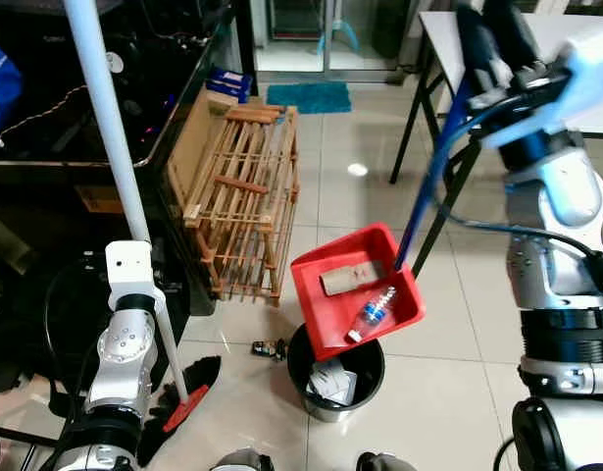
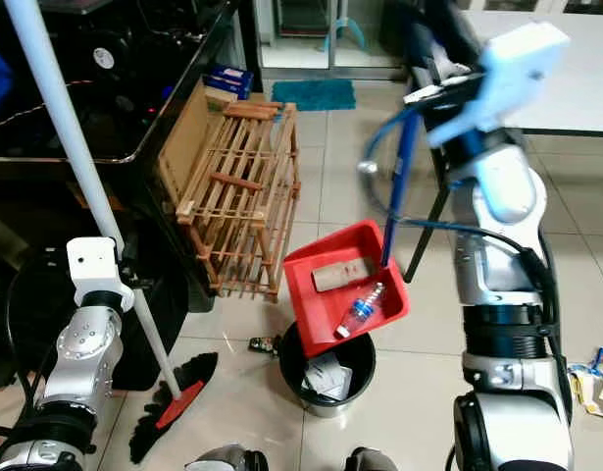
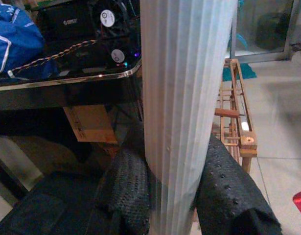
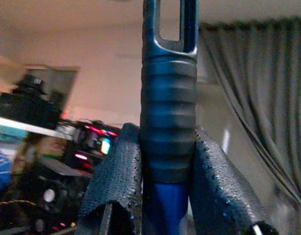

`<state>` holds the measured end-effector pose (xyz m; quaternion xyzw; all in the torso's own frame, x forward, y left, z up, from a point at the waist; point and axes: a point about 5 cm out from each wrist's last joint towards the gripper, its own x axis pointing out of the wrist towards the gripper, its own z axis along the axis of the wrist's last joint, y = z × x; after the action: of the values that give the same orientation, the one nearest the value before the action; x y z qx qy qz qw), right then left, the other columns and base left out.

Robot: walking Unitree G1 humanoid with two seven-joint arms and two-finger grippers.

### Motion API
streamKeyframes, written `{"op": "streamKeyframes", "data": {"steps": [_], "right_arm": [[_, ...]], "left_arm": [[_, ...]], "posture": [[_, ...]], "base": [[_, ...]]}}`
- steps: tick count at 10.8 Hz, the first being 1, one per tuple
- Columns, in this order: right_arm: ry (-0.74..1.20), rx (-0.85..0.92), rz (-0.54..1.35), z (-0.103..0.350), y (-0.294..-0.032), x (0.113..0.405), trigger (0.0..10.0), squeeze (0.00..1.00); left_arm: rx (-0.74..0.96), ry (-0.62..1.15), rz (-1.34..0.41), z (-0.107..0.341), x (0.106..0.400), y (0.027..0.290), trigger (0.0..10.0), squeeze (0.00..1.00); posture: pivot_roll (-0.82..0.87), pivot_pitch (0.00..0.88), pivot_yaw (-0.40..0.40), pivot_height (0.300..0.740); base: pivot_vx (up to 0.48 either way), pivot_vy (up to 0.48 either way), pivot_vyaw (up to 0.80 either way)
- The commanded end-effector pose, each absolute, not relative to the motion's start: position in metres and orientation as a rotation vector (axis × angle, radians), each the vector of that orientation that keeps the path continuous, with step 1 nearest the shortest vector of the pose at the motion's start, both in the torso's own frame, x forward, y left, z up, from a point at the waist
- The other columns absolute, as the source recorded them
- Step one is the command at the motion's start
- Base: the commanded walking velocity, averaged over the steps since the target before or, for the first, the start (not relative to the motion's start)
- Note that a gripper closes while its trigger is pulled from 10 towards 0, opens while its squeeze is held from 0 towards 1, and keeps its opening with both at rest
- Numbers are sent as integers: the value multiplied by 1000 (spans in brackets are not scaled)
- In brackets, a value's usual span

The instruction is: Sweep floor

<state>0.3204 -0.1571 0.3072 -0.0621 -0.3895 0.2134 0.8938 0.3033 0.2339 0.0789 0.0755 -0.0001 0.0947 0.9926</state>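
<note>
Two items sit in the dustpan (image 1: pixel 355 289): a plastic bottle (image 1: pixel 372 312) and a brown cardboard piece (image 1: pixel 355 278). The pan hangs tilted directly above the bin (image 1: pixel 335 371), its low lip over the bin mouth, bottle already near that lip. The bin holds some paper trash.

Right gripper (image 4: pixel 167 181) is clamped on the ribbed grip at the top of the pan's blue handle (image 1: pixel 430 186). The handle's long axis runs steeply down and to the robot's left from the gripper to the pan. My read: dumping step, nearly done; more tilt about that axis should slide both pieces out. Risk: the bottle rolls past the bin rim.

Left gripper (image 3: pixel 174 196) is closed around the white broom pole (image 1: pixel 110 147), fingers (image 3: pixel 128 188) either side. The pole leans and the bristle head (image 1: pixel 183 397) rests on the floor just left of the bin. The broom is parked, not needed for this move.

Floor is glossy light tile. A small dark object (image 1: pixel 269 347) lies beside the bin, unswept. A wooden crate (image 1: pixel 244 196) leans on a black desk (image 1: pixel 183 98) to the left; a table (image 1: pixel 438 39) is behind the right arm. Tight but workable.
</note>
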Motion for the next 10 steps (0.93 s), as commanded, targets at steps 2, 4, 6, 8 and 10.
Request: {"op": "streamKeyframes", "data": {"steps": [2,4,6,8,10], "right_arm": [[-945,-206,529,332,-142,301,10000,0],[-972,-257,562,335,-132,294,10000,0],[-1006,-342,591,335,-120,289,10000,0],[-1006,-351,615,334,-115,286,10000,0],[-1050,-394,615,340,-112,280,10000,0]], "left_arm": [[152,10,194,77,303,235,10000,0],[150,8,193,77,303,235,10000,0],[149,7,194,77,303,234,10000,0],[148,5,195,77,303,234,10000,0],[147,3,195,78,304,234,10000,0]], "posture": [[-16,72,46,740],[-16,72,46,740],[-13,75,43,740],[-13,73,42,740],[-14,73,41,740]], "base": [[0,0,0],[0,0,0],[0,0,0],[0,0,0],[0,0,0]]}}
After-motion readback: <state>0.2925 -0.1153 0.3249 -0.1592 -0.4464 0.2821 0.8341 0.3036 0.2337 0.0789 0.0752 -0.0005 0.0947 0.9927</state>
